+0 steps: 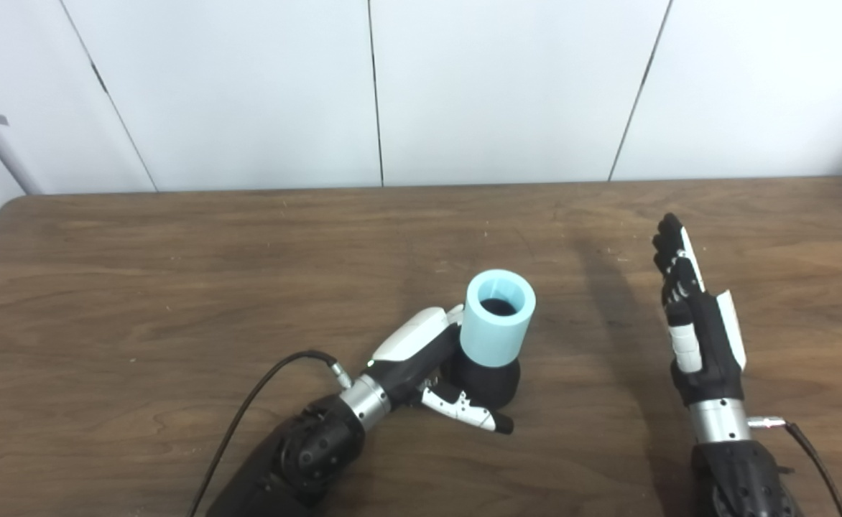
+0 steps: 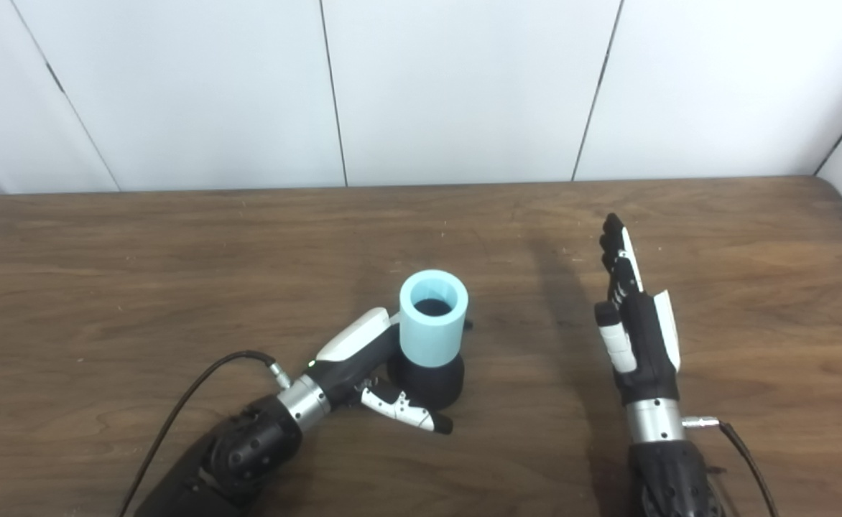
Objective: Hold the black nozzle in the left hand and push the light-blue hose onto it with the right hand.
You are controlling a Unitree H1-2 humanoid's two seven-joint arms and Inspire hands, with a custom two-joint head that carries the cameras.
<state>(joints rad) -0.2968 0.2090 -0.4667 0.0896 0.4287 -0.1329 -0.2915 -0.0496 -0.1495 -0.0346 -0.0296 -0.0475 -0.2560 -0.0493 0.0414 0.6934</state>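
Light-blue cylindrical hose (image 1: 498,324) already caps the black nozzle (image 1: 491,382) loosely cupped by left-hand fingers (image 1: 464,411); the open, empty right hand (image 1: 697,323) might topple it.

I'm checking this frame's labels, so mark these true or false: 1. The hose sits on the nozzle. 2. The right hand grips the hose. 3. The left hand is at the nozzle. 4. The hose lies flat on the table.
1. True: the hose stands on the nozzle.
2. False: the right hand is open, apart from it.
3. True: the left hand wraps the nozzle.
4. False: it stands upright, opening upward.
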